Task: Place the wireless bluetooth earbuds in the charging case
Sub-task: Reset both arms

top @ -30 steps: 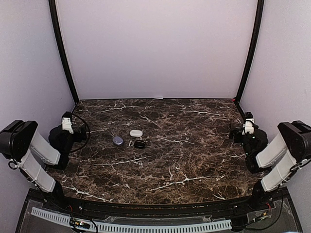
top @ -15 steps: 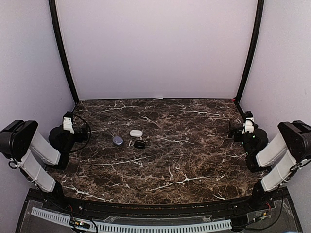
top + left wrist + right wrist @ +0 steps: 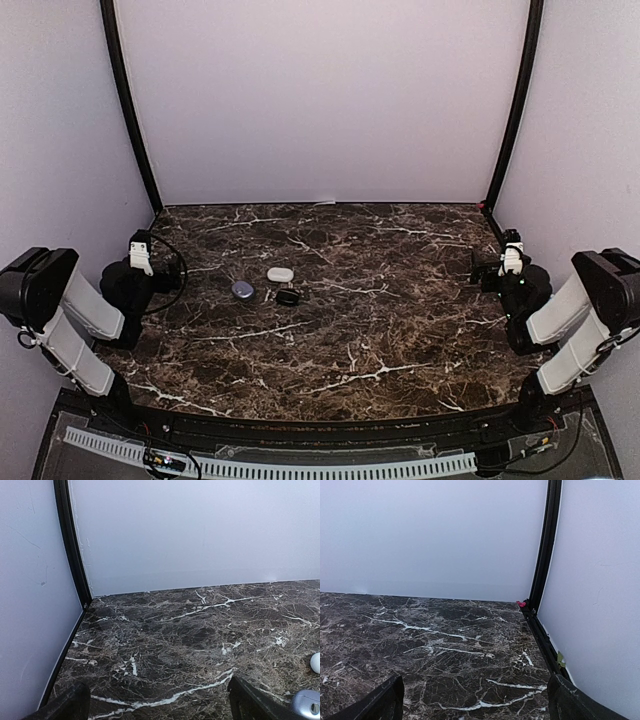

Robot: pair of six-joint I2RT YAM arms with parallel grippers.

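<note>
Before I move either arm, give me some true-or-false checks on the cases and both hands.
1. The left hand grips the white case. False: the hand is open and empty, and the case lies on the table apart from it.
2. All three cases lie nearer the left arm than the right. True.
3. The black case sits closer to the arm bases than the white case. True.
4. The right hand is shut. False: it is open, with nothing between its fingers.
5. The bluish case lies to the right of the black case. False: it lies to its left.
</note>
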